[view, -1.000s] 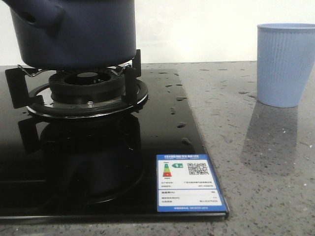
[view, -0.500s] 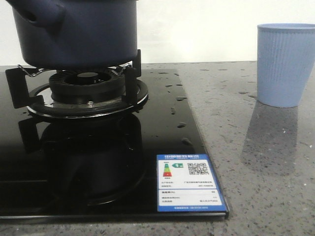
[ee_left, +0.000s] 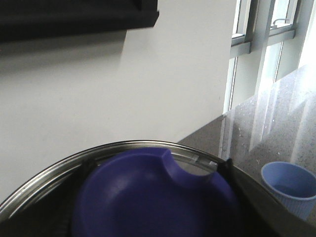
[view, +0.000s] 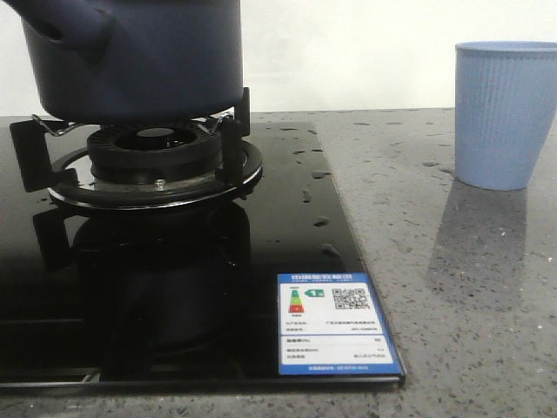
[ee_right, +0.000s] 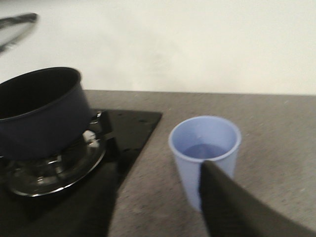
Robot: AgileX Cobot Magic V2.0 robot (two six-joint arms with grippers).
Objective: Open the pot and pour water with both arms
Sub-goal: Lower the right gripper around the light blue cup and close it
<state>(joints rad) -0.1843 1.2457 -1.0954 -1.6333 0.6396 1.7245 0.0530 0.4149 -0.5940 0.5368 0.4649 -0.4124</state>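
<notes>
The dark navy pot (view: 139,57) sits on the gas burner's support (view: 152,161), its stubby handle (view: 74,26) pointing to the front left. In the right wrist view the pot (ee_right: 42,113) is open, with no lid on it. In the left wrist view a steel-rimmed lid (ee_left: 148,145) with a blue knob (ee_left: 148,197) fills the frame close to the camera, held up in the air. My left gripper's fingers are closed on both sides of the knob. One black finger (ee_right: 232,202) of my right gripper shows close to the light blue cup (ee_right: 205,153), apart from the pot.
The black glass hob (view: 287,252) carries water drops and an energy label (view: 338,324) at its front right corner. The ribbed light blue cup (view: 505,113) stands on the grey speckled counter (view: 452,279) to the right. A white wall is behind.
The pot shifts very slightly on the burner support. Nothing else has visibly changed.
</notes>
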